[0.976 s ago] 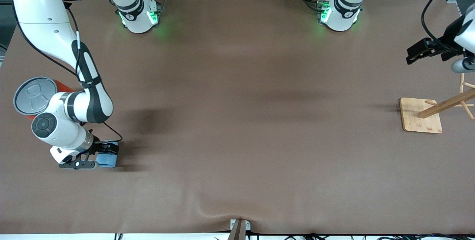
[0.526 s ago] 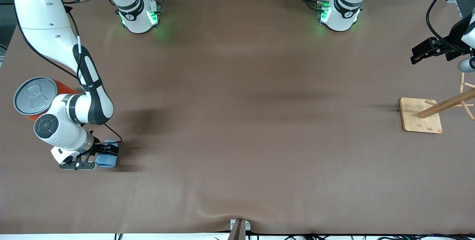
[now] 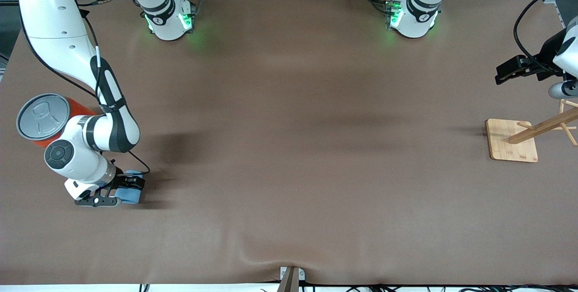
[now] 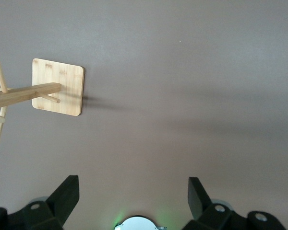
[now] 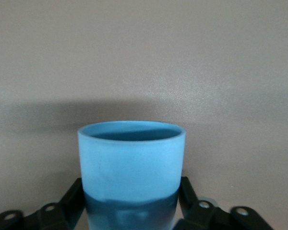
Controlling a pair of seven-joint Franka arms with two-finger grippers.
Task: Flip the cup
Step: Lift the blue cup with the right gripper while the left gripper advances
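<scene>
The cup [image 3: 130, 192] is clamped between the fingers of the right gripper [image 3: 124, 191] low over the brown counter [image 3: 289, 156], at the right arm's end, nearer the front camera than the orange can [image 3: 45, 118]. In the right wrist view the cup [image 5: 131, 167] shows its open rim. The left gripper [image 3: 510, 70] waits with its fingers spread wide and empty, above the wooden rack [image 3: 528, 137].

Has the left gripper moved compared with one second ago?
Yes, slightly. The left gripper first rose away from the wooden stand, then came back down toward it.
</scene>
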